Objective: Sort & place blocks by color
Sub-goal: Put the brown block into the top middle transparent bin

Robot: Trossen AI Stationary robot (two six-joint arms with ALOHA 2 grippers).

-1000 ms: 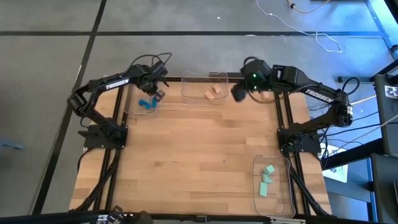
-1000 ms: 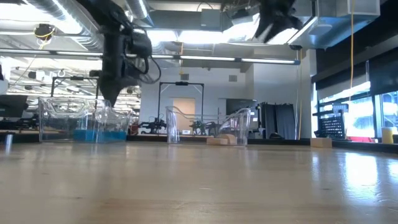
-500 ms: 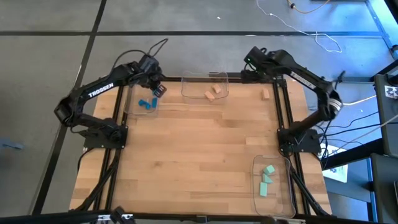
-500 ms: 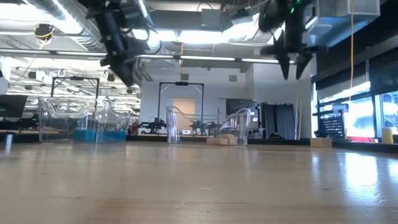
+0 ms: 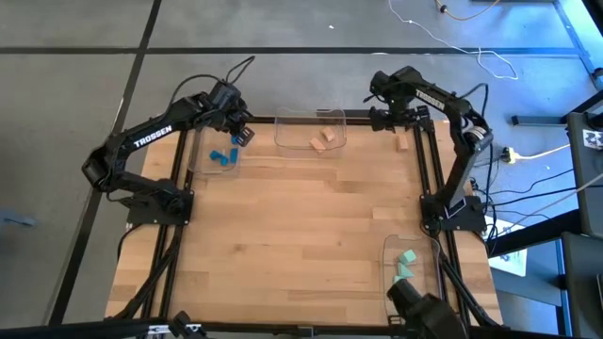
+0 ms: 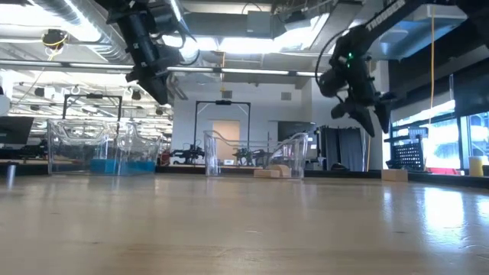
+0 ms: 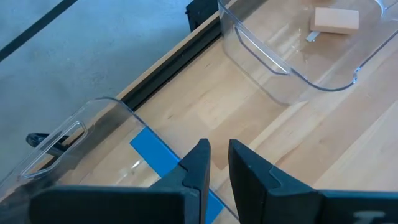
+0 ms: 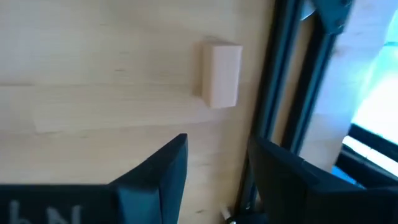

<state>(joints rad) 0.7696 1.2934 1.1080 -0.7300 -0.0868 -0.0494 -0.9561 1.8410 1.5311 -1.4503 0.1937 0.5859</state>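
Blocks are nearly all sorted now: blue blocks (image 5: 222,156) lie in the clear tray (image 5: 200,162) just below the left gripper (image 5: 237,133), two tan blocks (image 5: 324,139) sit in the middle tray (image 5: 309,121), and mint green blocks (image 5: 405,266) fill the near tray (image 5: 429,282), well away from both tools. One job looks left, a lone tan block (image 5: 402,143) on bare wood, just beside and below the right gripper (image 5: 390,119). That gripper hangs raised above the table's far corner with its fingers spread and nothing between them, and the block lies straight ahead of them, close to the table's dark rail (image 8: 283,93). The left gripper, raised too, has its fingers drawn close with a slim gap, and I cannot tell whether the blue piece (image 7: 163,163) seen behind them is pinched or just lying in the tray. My read: fetch that stray tan block into the middle tray and the sort is about done. The high view gives the full tally of all three trays; the right wrist view (image 8: 211,168) alone shows the stray block (image 8: 221,74) up close, lying on its side. The low view shows both tools (image 6: 153,72) (image 6: 365,107) well clear of the tabletop, which the overhead picture cannot settle. The left wrist view (image 7: 214,168) catches one tan block (image 7: 336,20) in the middle tray (image 7: 280,81) beyond its fingers.
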